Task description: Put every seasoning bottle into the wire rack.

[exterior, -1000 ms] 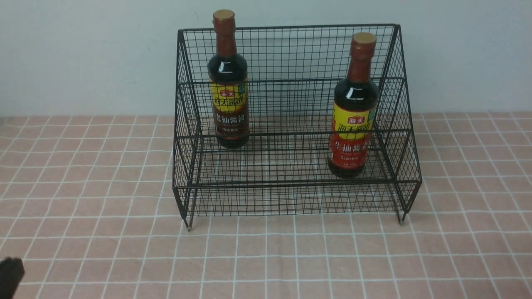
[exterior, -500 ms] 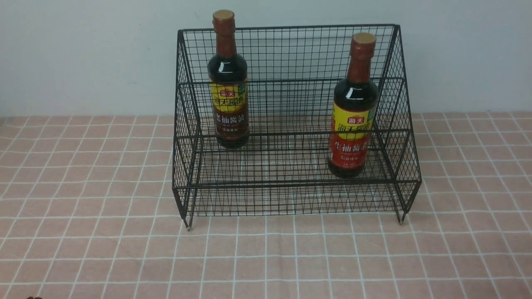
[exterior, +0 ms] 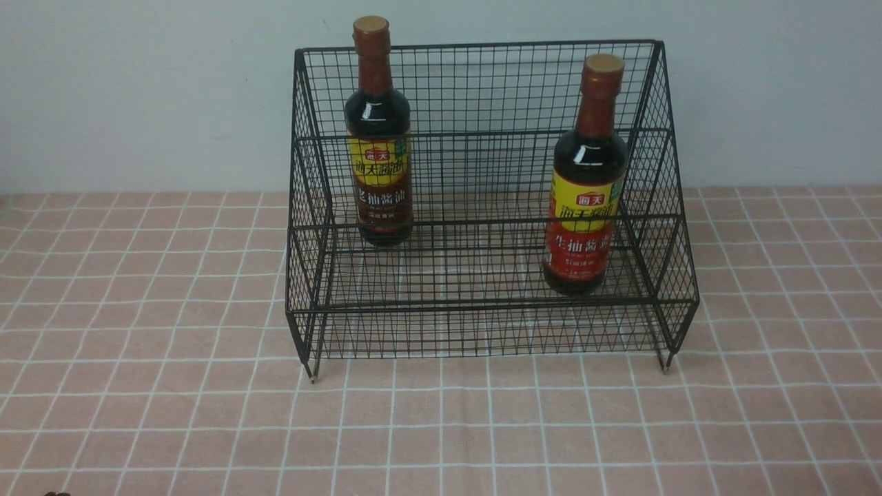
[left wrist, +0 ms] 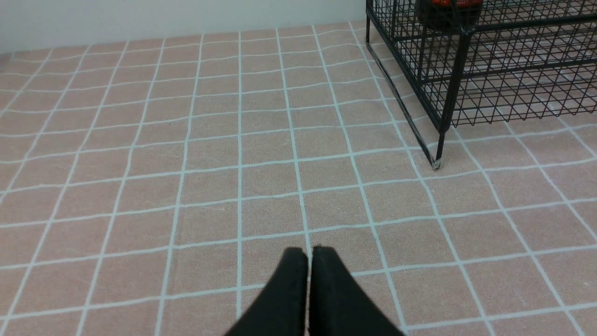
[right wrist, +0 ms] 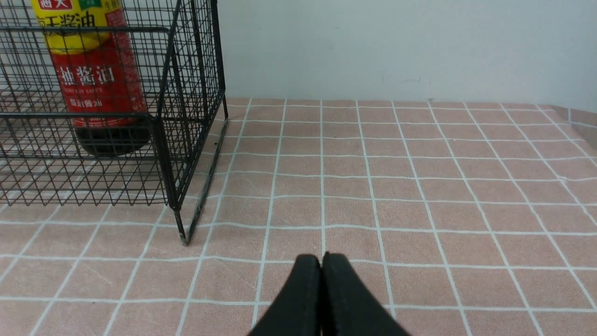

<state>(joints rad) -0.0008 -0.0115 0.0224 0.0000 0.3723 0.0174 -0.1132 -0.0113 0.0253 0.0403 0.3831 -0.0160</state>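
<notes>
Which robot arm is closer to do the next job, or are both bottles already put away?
Neither arm: nothing seems left to do. The brown-labelled soy-sauce bottle stands upright on the upper tier of the black wire-mesh rack, the red-labelled soy-sauce bottle on the lower. Both arms' jaws are shut and empty.

Front cam faces wire rack point(exterior: 482, 207); wrist cams low, flanking it.
</notes>
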